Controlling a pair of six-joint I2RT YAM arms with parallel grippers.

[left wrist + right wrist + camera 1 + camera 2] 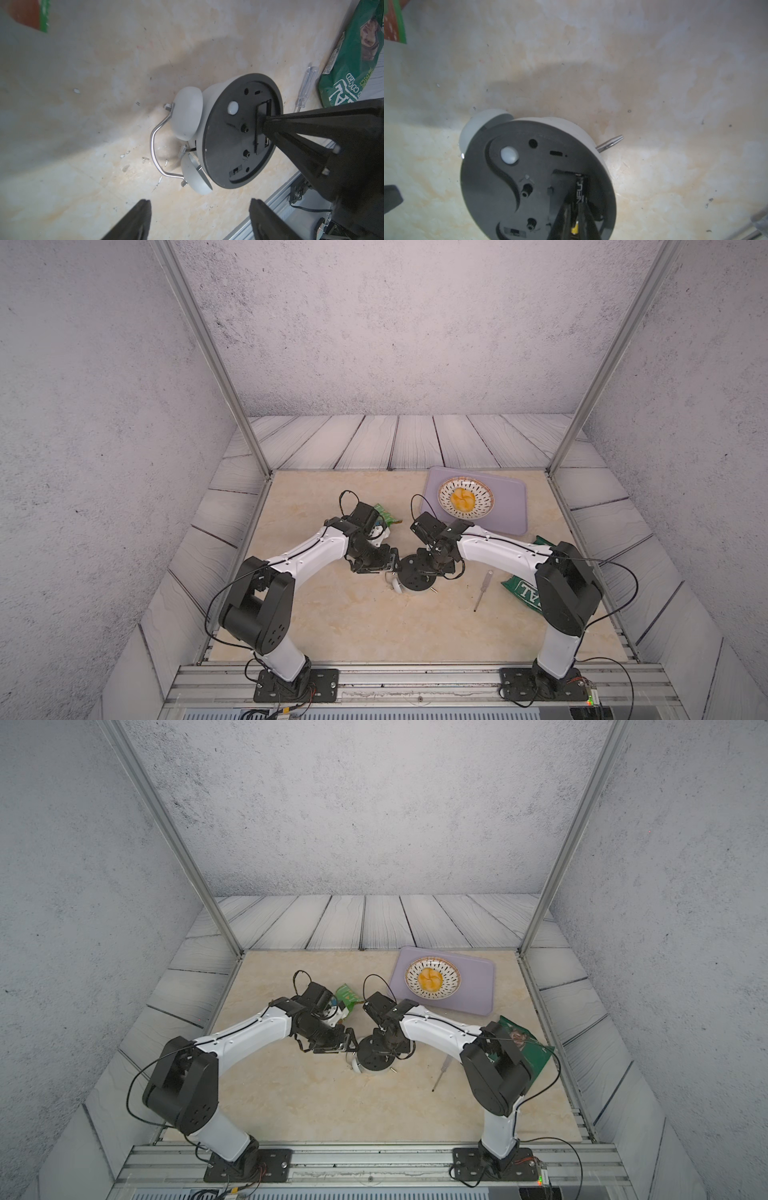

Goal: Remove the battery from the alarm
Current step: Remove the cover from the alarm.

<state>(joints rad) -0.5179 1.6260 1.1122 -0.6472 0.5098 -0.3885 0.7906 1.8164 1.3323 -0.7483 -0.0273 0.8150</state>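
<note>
Face down at the middle of the beige marbled tabletop (pixel 353 622), the round white twin-bell alarm clock (pixel 415 574) shows me its black plastic back. In both top views its bells lie toward 8 o'clock and one metal leg toward 4 o'clock.

My right claw (pixel 262 122) reaches into the open compartment on the leg side of that back. It pinches the small black cylindrical battery (pixel 579 190), which sits in that compartment. White capitals "NFU" run along the battery's length; the fingers (pixel 560 216) hide any further letters. The battery's long axis follows the compartment, parallel to the line joining the two bells. Its lettered end points away from the wrist camera, and a yellow patch shows at the near end.

My left claw (pixel 199 220) hangs spread wide just beside the clock at its 9 o'clock, gripping nothing.

At the clock's 3 o'clock lies a thin clear-handled screwdriver (pixel 483 589). Beyond it is a dark green foil bag (pixel 353 62) with large white lettering that I can read only in fragments. At 1 o'clock a lilac plastic tray (pixel 507 506) carries a round white dish (pixel 445 492) with a black dashed pattern and a yellow centre. A small light green packet (pixel 384 516) lies at 11 o'clock, partly hidden by the left wrist.
</note>
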